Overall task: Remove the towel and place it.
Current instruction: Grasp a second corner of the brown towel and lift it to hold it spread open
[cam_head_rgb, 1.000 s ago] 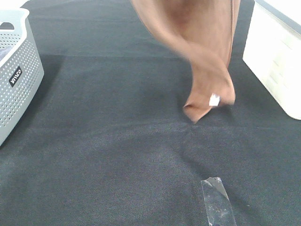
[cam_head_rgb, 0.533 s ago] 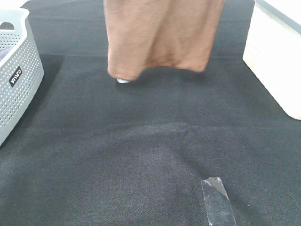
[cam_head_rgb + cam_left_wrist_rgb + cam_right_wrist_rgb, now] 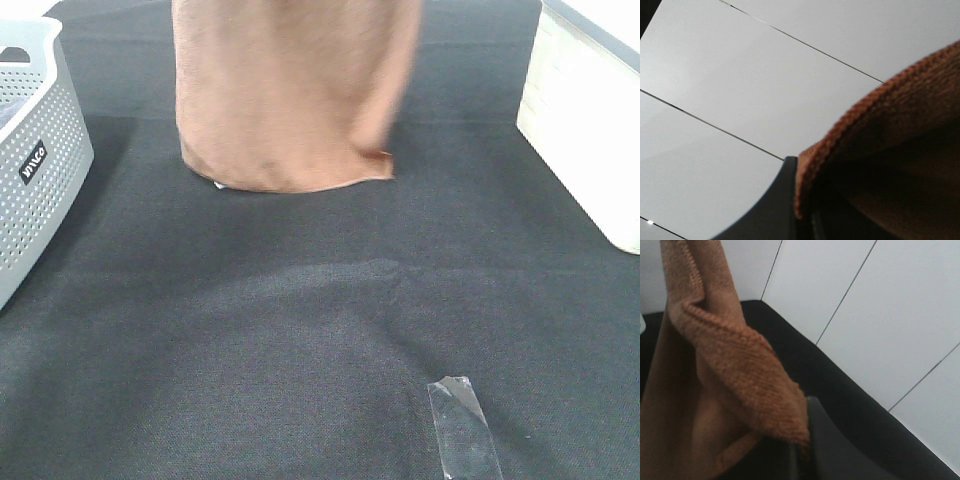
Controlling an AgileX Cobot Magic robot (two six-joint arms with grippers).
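one towel [image 3: 285, 100], one basket [image 3: 40, 160], one tape strip [image 3: 462, 430]

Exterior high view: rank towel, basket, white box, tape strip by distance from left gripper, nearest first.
1. towel, clamped in the left gripper, which is above the frame.
2. basket, left edge.
3. white box, right edge, and tape strip, front right: too close to call.
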